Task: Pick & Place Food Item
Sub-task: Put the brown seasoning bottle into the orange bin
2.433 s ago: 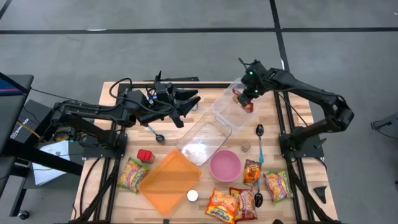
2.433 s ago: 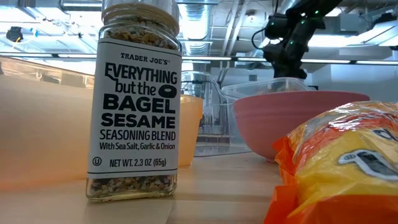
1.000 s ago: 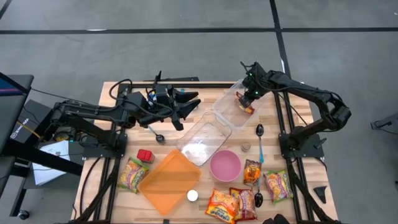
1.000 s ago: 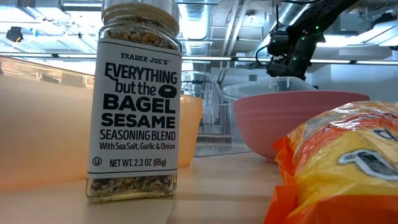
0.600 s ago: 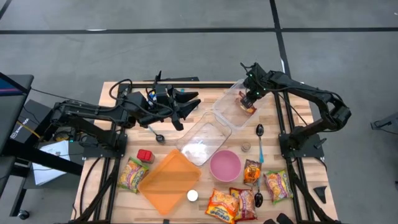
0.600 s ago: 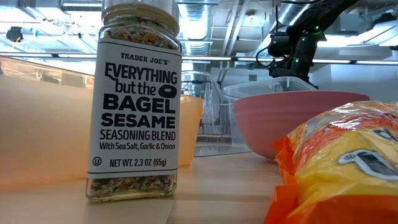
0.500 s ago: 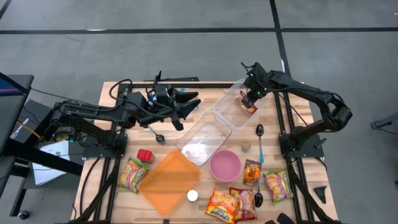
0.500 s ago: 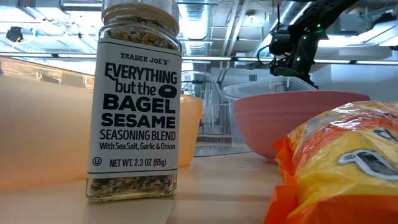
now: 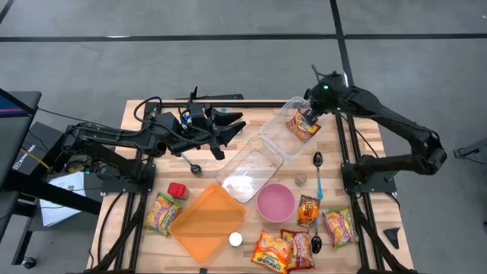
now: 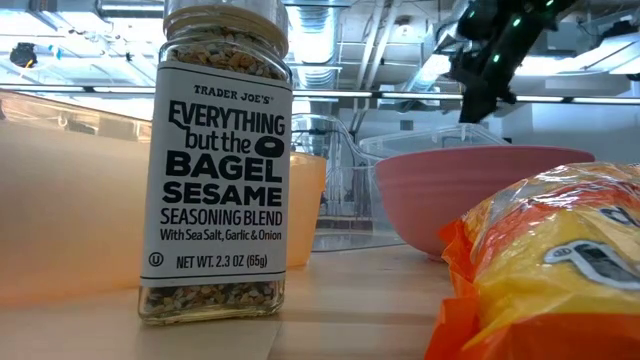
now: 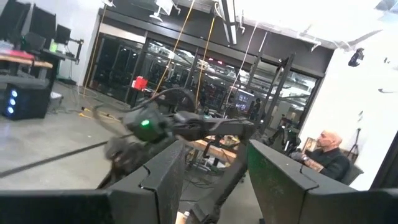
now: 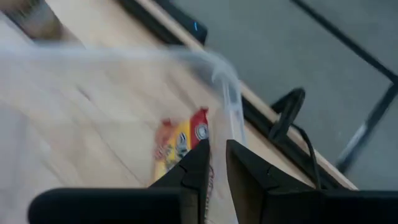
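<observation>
An orange and yellow snack packet (image 9: pixel 303 126) lies flat on the floor of a clear plastic tub (image 9: pixel 275 135) at the table's far right; it also shows in the right wrist view (image 12: pixel 179 145). My right gripper (image 9: pixel 313 112) hangs above the tub's far right corner, clear of the packet, its fingers (image 12: pixel 216 168) a narrow gap apart and empty. My left gripper (image 9: pixel 230 126) hovers over the table's far middle, open and empty (image 11: pixel 214 180).
A second clear tub (image 9: pixel 248 168), a pink bowl (image 9: pixel 275 202) and an orange tray (image 9: pixel 205 221) stand mid-table. Several snack packets (image 9: pixel 278 250) lie at the near right. A seasoning jar (image 10: pixel 218 160), spoons (image 9: pixel 318 172) and a red item (image 9: pixel 177 189) are around them.
My right gripper has let go of the snack packet and has risen out of the clear tub, drawing back toward the table's far right corner. The packet stays lying in the tub.
</observation>
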### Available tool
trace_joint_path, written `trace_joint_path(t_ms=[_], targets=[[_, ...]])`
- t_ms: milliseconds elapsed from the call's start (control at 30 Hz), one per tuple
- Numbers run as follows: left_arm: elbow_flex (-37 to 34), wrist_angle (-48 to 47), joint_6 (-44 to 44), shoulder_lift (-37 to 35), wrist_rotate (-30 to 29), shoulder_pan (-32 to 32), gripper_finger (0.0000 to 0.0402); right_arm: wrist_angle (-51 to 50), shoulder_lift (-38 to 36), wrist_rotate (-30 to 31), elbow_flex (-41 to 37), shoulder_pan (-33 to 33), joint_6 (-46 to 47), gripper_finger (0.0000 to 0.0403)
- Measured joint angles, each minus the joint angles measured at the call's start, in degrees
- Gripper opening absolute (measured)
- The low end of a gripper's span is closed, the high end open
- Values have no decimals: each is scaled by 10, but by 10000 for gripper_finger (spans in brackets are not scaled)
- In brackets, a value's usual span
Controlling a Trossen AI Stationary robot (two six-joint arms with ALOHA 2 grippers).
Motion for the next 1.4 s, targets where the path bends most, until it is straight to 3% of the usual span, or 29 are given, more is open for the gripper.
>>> trace_joint_path(t_ms=[200,400,500,733,1133,1400], targets=[[0,0,13,0,0,3,167,31,-103,-109,0,1,81,50],[0,-11,60,0,0,3,167,32,-188,-328,0,2,147,50],[0,-11,81,0,0,3,167,32,-220,-392,0,12,170,50],[0,-27,107,0,0,3,167,31,-263,-391,0,49,178,50],[0,-25,108,0,0,3,167,23,-264,-358,0,54,194,50],[0,-25,108,-2,0,3,167,-67,-264,-361,0,59,208,50]])
